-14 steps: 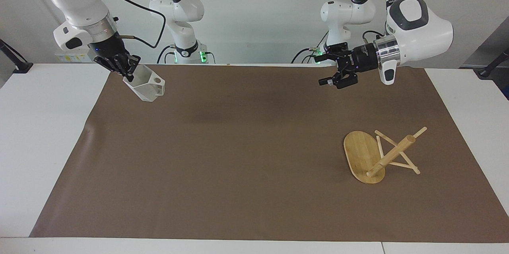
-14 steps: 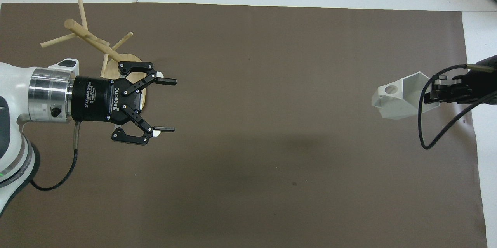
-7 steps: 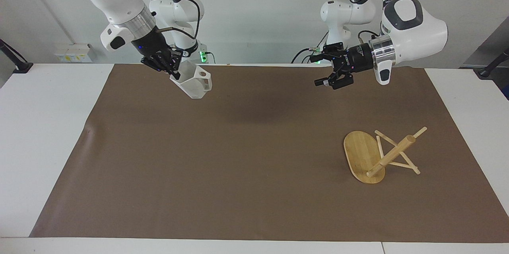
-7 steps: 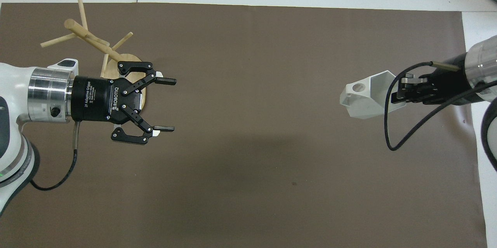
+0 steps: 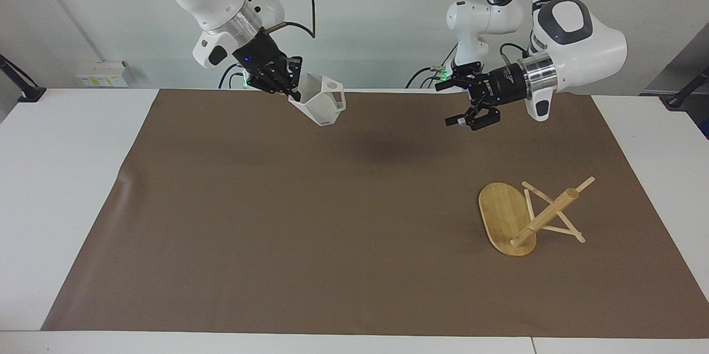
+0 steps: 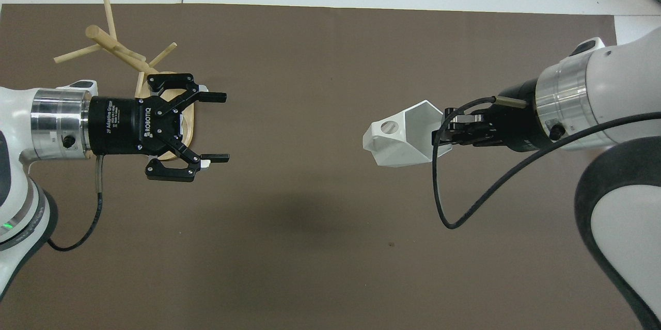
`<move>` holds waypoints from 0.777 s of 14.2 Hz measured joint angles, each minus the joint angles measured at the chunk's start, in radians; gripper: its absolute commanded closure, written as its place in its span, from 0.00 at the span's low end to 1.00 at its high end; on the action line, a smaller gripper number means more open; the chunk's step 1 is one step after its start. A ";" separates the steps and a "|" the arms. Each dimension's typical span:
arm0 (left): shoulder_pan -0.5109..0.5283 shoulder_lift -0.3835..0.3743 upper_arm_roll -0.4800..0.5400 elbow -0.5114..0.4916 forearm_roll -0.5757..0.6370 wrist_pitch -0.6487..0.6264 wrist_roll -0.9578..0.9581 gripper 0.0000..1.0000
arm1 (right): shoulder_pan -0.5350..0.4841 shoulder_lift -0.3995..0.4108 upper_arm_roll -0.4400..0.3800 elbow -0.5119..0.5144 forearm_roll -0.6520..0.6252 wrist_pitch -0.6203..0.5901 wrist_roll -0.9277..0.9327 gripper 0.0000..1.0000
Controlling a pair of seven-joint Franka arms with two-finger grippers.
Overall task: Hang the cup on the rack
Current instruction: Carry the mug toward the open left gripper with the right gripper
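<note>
Right pincer [image 5: 292, 88] tips hidden by cup [image 5: 320, 101] rim, left pincer [image 6: 217, 127] covering rack [image 6: 111, 48] base

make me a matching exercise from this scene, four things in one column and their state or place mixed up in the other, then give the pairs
1. cup
2. rack
3. left gripper
4. right gripper

a. open, holding nothing, up over the mat
b. standing upright on the mat, toward the left arm's end
c. shut on the cup's rim
d. held tilted in the air above the mat

Pairs: 1-d, 2-b, 3-a, 4-c
</note>
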 measured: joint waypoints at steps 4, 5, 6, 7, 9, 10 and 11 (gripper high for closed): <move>0.000 0.025 0.001 -0.019 -0.100 0.016 0.000 0.00 | 0.000 -0.012 0.067 -0.021 0.070 0.086 0.125 1.00; -0.001 0.032 -0.001 -0.021 -0.120 0.017 0.000 0.00 | 0.000 -0.012 0.090 -0.024 0.076 0.111 0.158 1.00; -0.004 0.038 -0.004 -0.023 -0.130 0.019 0.000 0.00 | 0.000 -0.012 0.109 -0.027 0.081 0.132 0.181 1.00; -0.013 0.042 -0.006 -0.024 -0.133 0.021 0.006 0.00 | 0.000 -0.012 0.128 -0.032 0.087 0.148 0.196 1.00; -0.051 0.044 -0.010 -0.028 -0.135 0.030 0.067 0.00 | 0.000 -0.013 0.159 -0.043 0.095 0.178 0.217 1.00; -0.070 0.044 -0.012 -0.034 -0.137 0.033 0.113 0.00 | 0.000 -0.013 0.173 -0.048 0.095 0.192 0.228 1.00; -0.084 0.044 -0.013 -0.041 -0.139 0.034 0.151 0.00 | 0.000 -0.013 0.186 -0.053 0.095 0.204 0.236 1.00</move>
